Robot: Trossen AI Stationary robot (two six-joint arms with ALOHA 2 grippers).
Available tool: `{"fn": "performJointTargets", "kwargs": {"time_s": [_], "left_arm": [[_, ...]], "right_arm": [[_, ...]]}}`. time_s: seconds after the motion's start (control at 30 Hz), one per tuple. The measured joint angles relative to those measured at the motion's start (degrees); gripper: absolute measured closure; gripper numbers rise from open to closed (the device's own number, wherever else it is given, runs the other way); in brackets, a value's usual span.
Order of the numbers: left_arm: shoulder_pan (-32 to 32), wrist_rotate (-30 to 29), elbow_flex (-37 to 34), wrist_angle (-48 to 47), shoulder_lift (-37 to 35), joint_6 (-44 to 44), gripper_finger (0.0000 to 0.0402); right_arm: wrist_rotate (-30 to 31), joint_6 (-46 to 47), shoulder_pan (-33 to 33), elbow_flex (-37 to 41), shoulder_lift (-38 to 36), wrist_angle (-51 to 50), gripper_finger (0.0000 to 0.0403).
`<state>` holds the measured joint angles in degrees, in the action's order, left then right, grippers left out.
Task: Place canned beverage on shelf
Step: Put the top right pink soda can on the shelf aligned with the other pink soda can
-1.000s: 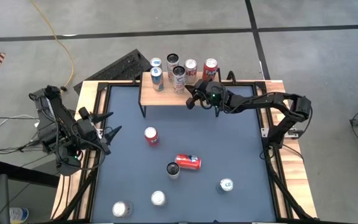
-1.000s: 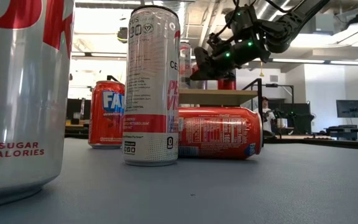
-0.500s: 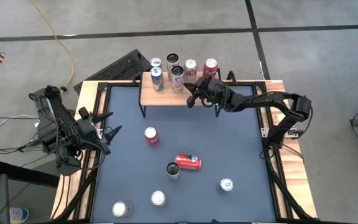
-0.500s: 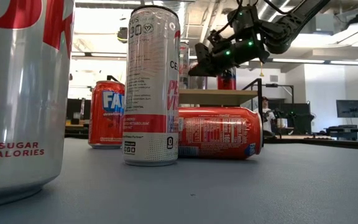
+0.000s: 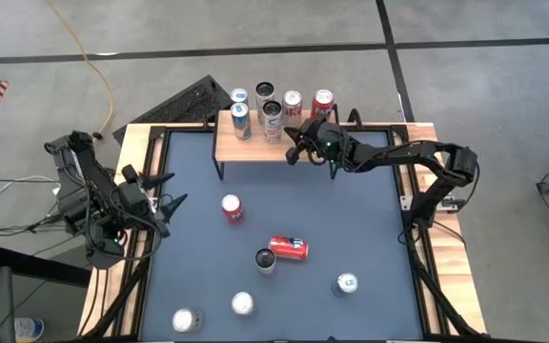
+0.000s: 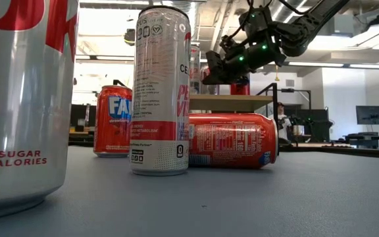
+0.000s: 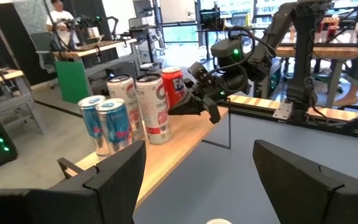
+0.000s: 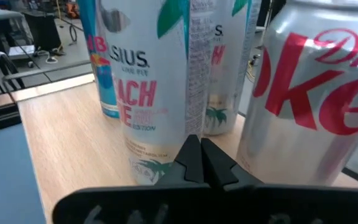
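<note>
The shelf (image 5: 246,149), a low wooden rack on black legs, stands at the table's far edge. On it stand several upright cans: two blue (image 5: 241,119), two tall white (image 5: 274,116), a silver cola can (image 5: 293,103) and a red one (image 5: 323,100). My right gripper (image 5: 291,157) is shut and hovers level over the shelf's near right part. Its tips (image 8: 199,155) point at the gap between the nearer tall white can (image 8: 160,81) and the silver cola can (image 8: 316,93). My left gripper (image 5: 174,202) waits open at the table's left edge, holding nothing. My right gripper's shut fingertips (image 7: 174,111) stand right beside the lower wall of the nearer tall white can (image 7: 157,118), coming level from the table's right. I cannot tell whether they touch it. The can stands upright on the shelf.
On the blue mat are several loose cans: an upright red one (image 5: 232,208), a red one lying on its side (image 5: 289,248) with a tall can (image 5: 266,259) beside it, and others near the front edge (image 5: 243,303). A dark panel (image 5: 184,100) lies behind the shelf.
</note>
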<state>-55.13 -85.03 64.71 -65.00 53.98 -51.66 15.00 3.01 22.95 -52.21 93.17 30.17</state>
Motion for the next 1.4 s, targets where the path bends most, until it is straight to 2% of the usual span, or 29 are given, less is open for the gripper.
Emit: {"fn": "performJointTargets", "kwargs": {"time_s": [0.37, 0.5, 0.73, 1.4], "left_arm": [[0.0, 0.3, 0.0, 0.0, 0.0, 1.0, 0.0113], [0.0, 0.4, 0.0, 0.0, 0.0, 0.6, 0.0113], [0.0, 0.5, 0.0, 0.0, 0.0, 0.1, 0.0113], [0.0, 0.7, 0.0, 0.2, 0.0, 0.4, 0.0113]], "right_arm": [[-0.3, 1.0, 0.3, 0.0, 0.0, 0.9, 0.0403], [-3.4, 1.1, 0.9, 0.0, 0.0, 1.6, 0.0403], [-3.0, 1.1, 0.9, 0.0, 0.8, 0.9, 0.0403], [-4.7, 1.6, 1.3, 0.0, 1.8, 6.6, 0.0403]]}}
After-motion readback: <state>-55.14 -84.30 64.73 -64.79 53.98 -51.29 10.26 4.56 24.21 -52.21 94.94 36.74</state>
